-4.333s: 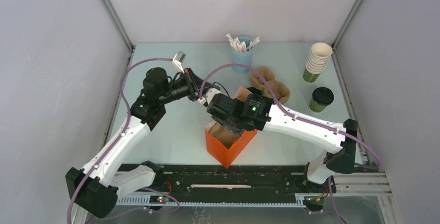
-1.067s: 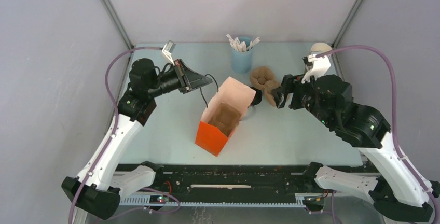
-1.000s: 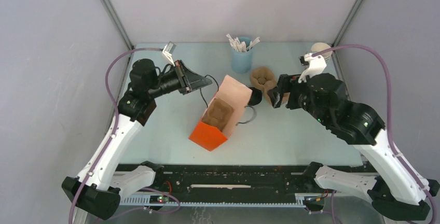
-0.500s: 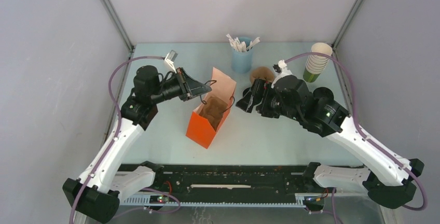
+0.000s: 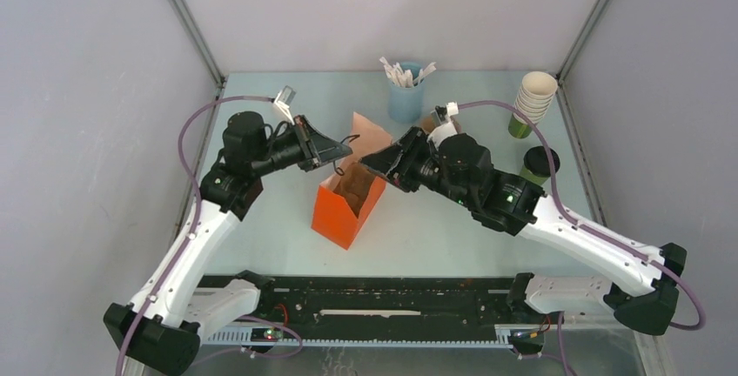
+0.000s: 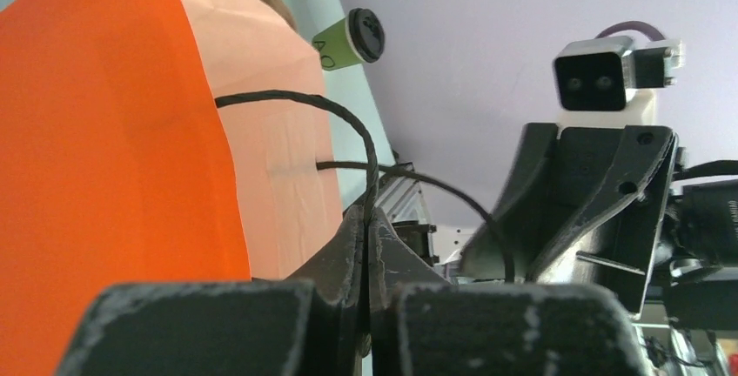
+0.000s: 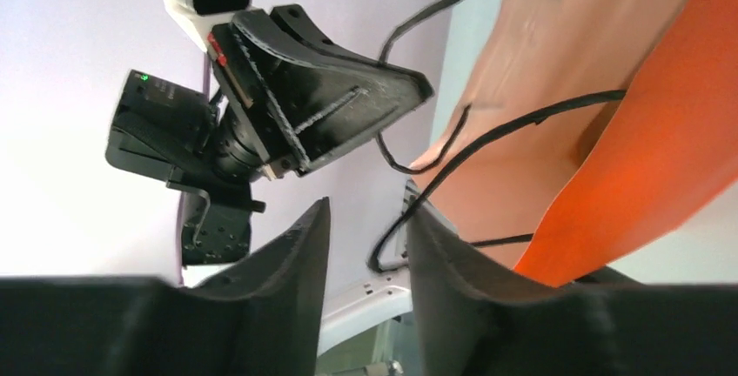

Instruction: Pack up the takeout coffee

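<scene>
Standing well right of the orange bag [image 5: 344, 212], the takeout coffee [image 5: 539, 168] looks light and crushable, so a gentle hold around its paper wall below the lid [image 5: 542, 159] seems best. The left gripper [image 6: 367, 238] pinches one bag handle [image 6: 346, 117]; the right gripper [image 7: 367, 245] has its jaws apart around the other.

Under the right pincer [image 5: 372, 162], the carrier [image 5: 352, 186] is almost wholly hidden by the bag [image 5: 335, 219] wall. Beside the left pincer [image 6: 367, 245], the bag runs off the picture's edge; marks on the coffee [image 6: 338, 43] beyond are unreadably small.
</scene>
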`<state>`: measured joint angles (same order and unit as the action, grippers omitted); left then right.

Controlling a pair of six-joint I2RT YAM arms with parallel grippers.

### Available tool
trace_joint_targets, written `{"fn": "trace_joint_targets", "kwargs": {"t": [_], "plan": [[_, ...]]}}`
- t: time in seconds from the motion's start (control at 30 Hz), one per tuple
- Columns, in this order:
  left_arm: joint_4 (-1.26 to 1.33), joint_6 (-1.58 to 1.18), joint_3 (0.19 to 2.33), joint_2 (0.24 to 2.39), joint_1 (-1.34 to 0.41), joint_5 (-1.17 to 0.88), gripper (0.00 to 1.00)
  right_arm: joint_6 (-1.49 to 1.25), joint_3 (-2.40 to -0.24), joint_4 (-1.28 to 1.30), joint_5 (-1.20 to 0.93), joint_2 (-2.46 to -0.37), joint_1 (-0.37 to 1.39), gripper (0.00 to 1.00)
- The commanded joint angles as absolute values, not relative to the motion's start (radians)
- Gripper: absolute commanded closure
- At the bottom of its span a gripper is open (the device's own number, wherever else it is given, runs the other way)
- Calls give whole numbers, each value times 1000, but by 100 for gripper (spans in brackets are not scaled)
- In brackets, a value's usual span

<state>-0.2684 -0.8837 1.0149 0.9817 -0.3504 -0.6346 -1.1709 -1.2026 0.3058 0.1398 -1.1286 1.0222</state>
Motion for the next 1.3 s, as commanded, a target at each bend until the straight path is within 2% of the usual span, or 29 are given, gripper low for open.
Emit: {"fn": "trace_joint_targets", "kwargs": {"t": [0.0, 0.03, 0.13, 0.23, 0.33, 0.5, 0.57, 0.67, 0.8, 0.9, 1.1, 1.27], "plan": [[-390, -801, 1139, 928, -327, -531, 100, -1162, -1246, 164, 173, -1131, 1006, 68], [-431, -775, 1177, 915, -320, -497, 100, -1129, -1281, 191, 197, -1125, 1015, 76], [-540, -712, 1298, 885, -312, -398, 100, -1056, -1361, 261, 285, -1092, 1042, 83], [-600, -702, 1386, 882, -312, -356, 100, -1043, -1422, 287, 260, -1072, 1020, 89], [-652, -710, 1473, 894, -311, -324, 100, -1030, -1508, 315, 234, -1069, 1002, 89], [-665, -732, 1543, 884, -311, -320, 100, -1021, -1534, 333, 224, -1051, 992, 90], [-665, -748, 1472, 856, -312, -302, 100, -1043, -1487, 336, 235, -1042, 981, 89], [-643, -788, 1248, 807, -311, -267, 100, -1115, -1342, 302, 216, -1043, 930, 89], [-595, -774, 1071, 812, -308, -224, 100, -1196, -1176, 263, 126, -1099, 855, 94], [-594, -745, 1142, 863, -301, -252, 100, -1178, -1197, 212, 103, -1127, 848, 96], [-639, -732, 1417, 908, -301, -332, 100, -1059, -1451, 332, 160, -1155, 895, 95], [-646, -757, 1378, 853, -301, -326, 100, -1102, -1391, 317, 191, -1116, 917, 94]]}}
